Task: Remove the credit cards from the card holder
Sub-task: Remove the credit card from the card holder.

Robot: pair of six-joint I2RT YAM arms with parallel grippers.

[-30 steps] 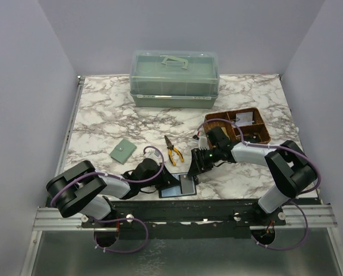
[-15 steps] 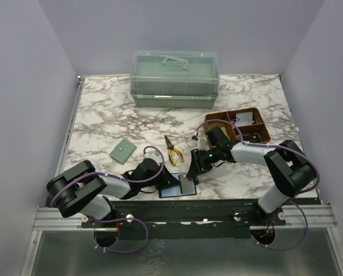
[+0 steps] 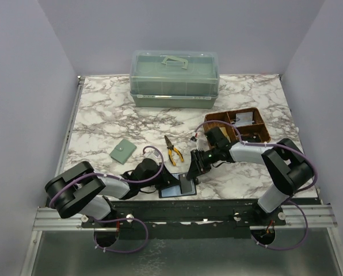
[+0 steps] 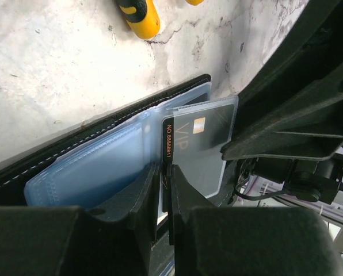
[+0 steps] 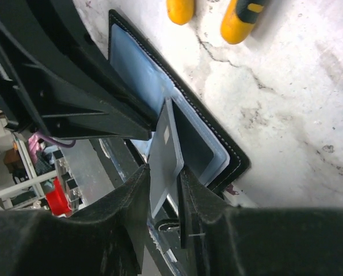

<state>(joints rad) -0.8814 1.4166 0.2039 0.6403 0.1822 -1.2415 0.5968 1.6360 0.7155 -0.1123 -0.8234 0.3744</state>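
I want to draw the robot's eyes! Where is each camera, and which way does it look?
Top external: high behind the arms, looking down on the table; both arms show, bases nearest.
Left wrist: on the left arm, looking along the left gripper, clamped on the card holder.
Right wrist: on the right arm, looking along the right gripper, pinching a credit card.
Shared: both wrist views show the card holder, that card and the yellow pliers handles.
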